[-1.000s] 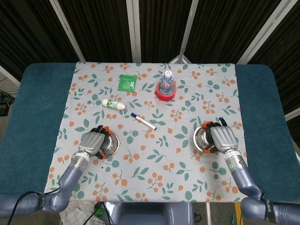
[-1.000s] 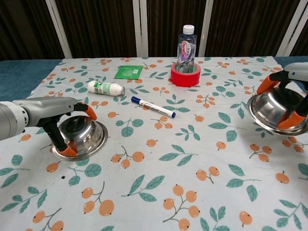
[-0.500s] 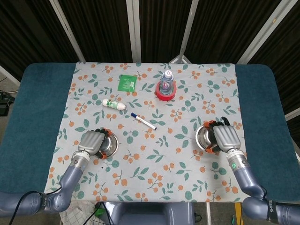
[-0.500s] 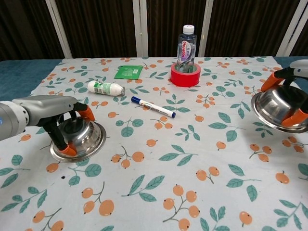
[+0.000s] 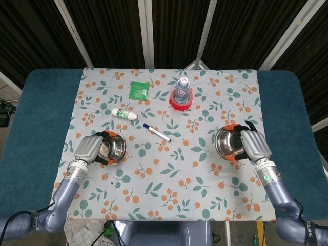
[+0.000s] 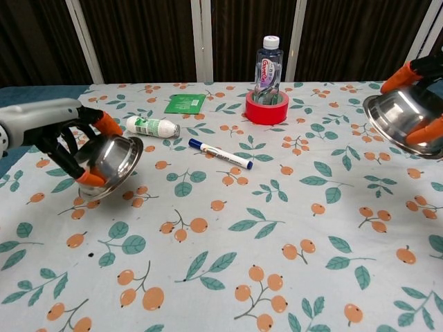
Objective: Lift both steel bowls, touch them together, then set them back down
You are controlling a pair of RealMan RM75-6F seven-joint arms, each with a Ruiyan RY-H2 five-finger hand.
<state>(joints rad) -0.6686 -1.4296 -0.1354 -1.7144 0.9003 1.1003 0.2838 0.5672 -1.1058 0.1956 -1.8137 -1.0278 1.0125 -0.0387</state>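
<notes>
From the chest view both bowls hang clear of the tabletop (image 6: 228, 277), the left robot hand (image 6: 66, 135) grasping the left steel bowl (image 6: 111, 162) at frame left, the right robot hand (image 6: 422, 97) grasping the right steel bowl (image 6: 401, 117) at far right, which the head view flattens.

Illegible red label on water bottle (image 6: 268, 63).

A staged test bench, it seems, not a home. A floral tablecloth (image 5: 205, 169) covers a teal-padded table (image 5: 36, 133). Dark slatted panels (image 5: 107, 31) with metal struts stand behind.
</notes>
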